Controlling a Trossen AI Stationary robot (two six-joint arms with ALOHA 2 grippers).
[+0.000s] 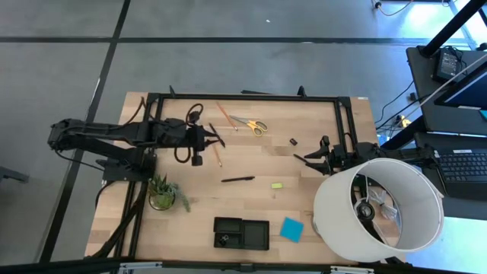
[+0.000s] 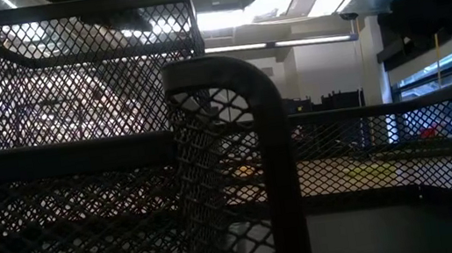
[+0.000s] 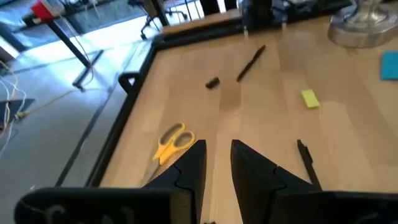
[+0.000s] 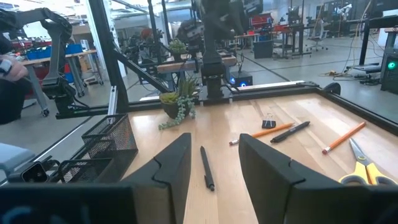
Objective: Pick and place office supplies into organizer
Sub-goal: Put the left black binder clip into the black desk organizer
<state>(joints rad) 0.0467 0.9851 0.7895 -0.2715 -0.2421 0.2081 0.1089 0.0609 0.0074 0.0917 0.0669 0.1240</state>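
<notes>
Left gripper (image 3: 216, 163): jaws narrowly parted, nothing between them, above bare desk (image 3: 261, 112). Yellow-handled scissors (image 3: 171, 142) just beside them; black pen (image 3: 307, 162) at the other side. Right gripper (image 4: 214, 163): jaws apart, empty, the same pen (image 4: 206, 167) on the desk between them. Organizer (image 1: 241, 234) well apart from both.

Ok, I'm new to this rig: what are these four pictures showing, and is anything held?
A two-armed robot works at a wooden table. The overhead picture shows everything: scissors, an orange pencil, a black pen, a yellow block, a blue note pad and the black organizer, plus a plant and a white lampshade. The table-level picture sees mostly black mesh. The other two look out from each wrist: the left tool hangs near the scissors, the right tool faces the pen. Both are open, holding nothing.
</notes>
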